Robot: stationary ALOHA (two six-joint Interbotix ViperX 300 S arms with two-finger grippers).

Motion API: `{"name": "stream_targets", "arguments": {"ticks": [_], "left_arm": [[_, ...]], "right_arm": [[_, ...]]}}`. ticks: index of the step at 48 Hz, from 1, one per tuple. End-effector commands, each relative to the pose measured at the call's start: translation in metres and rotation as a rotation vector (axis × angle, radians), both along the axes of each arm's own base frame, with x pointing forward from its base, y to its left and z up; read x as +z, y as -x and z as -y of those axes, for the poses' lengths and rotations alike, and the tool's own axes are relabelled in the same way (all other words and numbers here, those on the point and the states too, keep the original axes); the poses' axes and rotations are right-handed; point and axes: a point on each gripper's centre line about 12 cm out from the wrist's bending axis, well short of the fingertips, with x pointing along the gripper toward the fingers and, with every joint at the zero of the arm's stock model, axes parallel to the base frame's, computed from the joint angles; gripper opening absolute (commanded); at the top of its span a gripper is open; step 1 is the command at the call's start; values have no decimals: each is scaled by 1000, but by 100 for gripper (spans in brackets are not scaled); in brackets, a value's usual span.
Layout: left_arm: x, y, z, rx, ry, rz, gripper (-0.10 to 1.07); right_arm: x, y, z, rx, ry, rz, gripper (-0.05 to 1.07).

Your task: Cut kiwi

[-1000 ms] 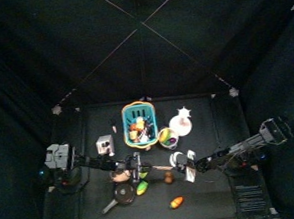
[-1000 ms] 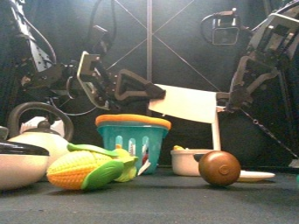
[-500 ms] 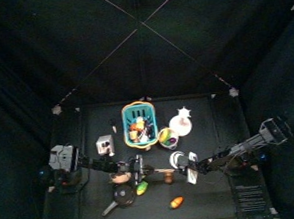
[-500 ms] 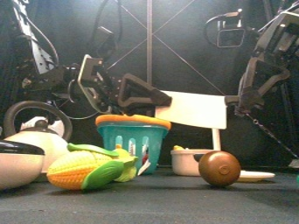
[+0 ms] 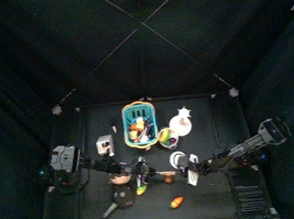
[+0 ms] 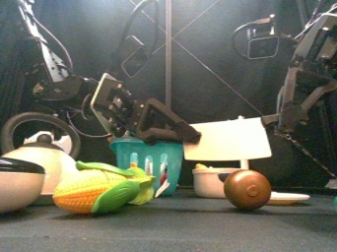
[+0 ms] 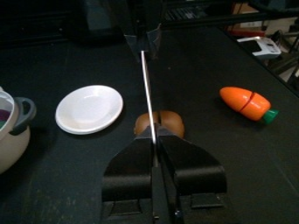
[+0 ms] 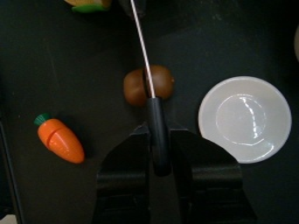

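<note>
The brown kiwi [image 6: 246, 188] lies whole on the table beside a white plate [image 6: 287, 197]. It also shows in the left wrist view [image 7: 160, 124] and the right wrist view [image 8: 149, 84]. A white-bladed knife [image 6: 231, 143] hangs just above it. In the wrist views its thin edge [image 7: 143, 83] runs over the kiwi. My right gripper [image 8: 156, 131] is shut on the knife's dark handle. My left gripper [image 7: 156, 144] is shut on the blade, seen in the front view [image 6: 182, 130] reaching in from the left.
A teal basket [image 6: 148, 157], a corn cob [image 6: 95, 189] and a black-and-white pot [image 6: 24, 177] stand at the front left. A small white cup [image 6: 208, 181] sits by the kiwi. An orange carrot [image 7: 246, 101] lies in front of the kiwi, and the plate [image 8: 243, 118] lies beside it.
The knife has come down and to the right, and its blade is still broadside above the kiwi. The left gripper has followed it down and right.
</note>
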Motion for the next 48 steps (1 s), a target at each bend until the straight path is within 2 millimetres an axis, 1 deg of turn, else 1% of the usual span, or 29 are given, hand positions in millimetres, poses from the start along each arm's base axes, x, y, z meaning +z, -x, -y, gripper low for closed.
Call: {"name": "stream_targets", "arguments": {"ticks": [1, 11, 22, 30, 37, 48], "left_arm": [[2, 0, 8, -28, -13, -18, 39], [-1, 0, 12, -38, -25, -63, 39], [-1, -1, 13, -41, -27, -67, 39], [3, -1, 13, -41, -26, -60, 39], [10, 0, 13, -43, -25, -41, 39], [10, 1, 16, -52, -27, -42, 39]], "right_arm": [[3, -1, -3, -4, -16, 7, 39], [-7, -1, -7, -6, -27, -31, 39], [-10, 0, -7, -7, -24, -41, 39], [-4, -2, -7, -3, -19, -25, 39], [2, -3, -9, 4, -25, -4, 39], [0, -1, -11, 10, -26, -11, 39]]}}
